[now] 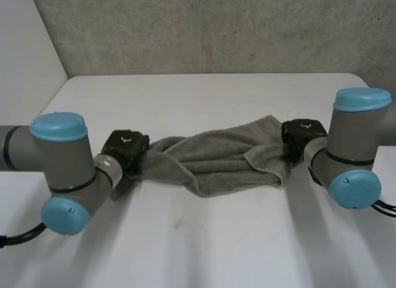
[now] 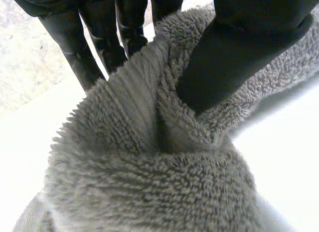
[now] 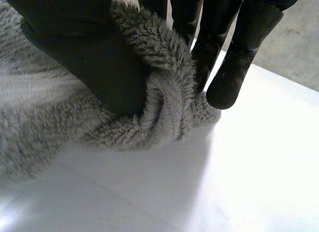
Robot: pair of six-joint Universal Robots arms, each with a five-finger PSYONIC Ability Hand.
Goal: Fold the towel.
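Note:
A grey towel (image 1: pixel 216 155) lies bunched and stretched across the middle of the white table (image 1: pixel 204 238) between my two hands. My left hand (image 1: pixel 125 150) holds the towel's left end. In the left wrist view the thumb (image 2: pixel 234 57) presses the plush cloth (image 2: pixel 149 167) against the fingers (image 2: pixel 99 37), so this hand is shut on the towel. My right hand (image 1: pixel 302 135) is at the towel's right end. Its thumb (image 3: pixel 94 62) pinches a fold of towel (image 3: pixel 164 92) against the fingers (image 3: pixel 239 57), low over the table.
The white table (image 3: pixel 224 182) runs back to a grey concrete wall (image 1: pixel 216 28). A white wall panel (image 1: pixel 25 46) stands at the far left. Both arms (image 1: pixel 62 158) (image 1: pixel 352 158) lie low over the table's sides.

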